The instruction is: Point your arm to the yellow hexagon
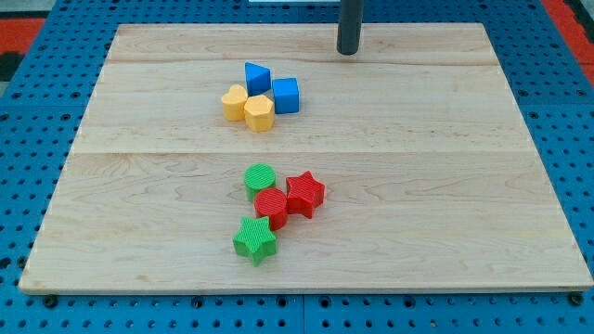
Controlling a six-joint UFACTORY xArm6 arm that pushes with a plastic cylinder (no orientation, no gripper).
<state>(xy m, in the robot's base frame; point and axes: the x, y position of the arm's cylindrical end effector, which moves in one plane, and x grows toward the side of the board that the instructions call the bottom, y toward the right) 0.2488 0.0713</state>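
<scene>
No claw; my tip [348, 52] stands well apart from ridged yellow hexagon [259, 112].

Wooden board [445, 186] on blue pegboard [28, 139], my tip [348, 52] near the view's top, well apart from yellow hexagon [259, 112], which touched a second yellow block [235, 102], blue cube [286, 95] and blue triangular block [257, 77], red and green blocks clustered lower.

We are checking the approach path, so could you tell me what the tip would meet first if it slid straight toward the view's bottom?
Probably nothing: my tip sits to the view's right of the blue cube and the red star, though depth is uncertain.
</scene>
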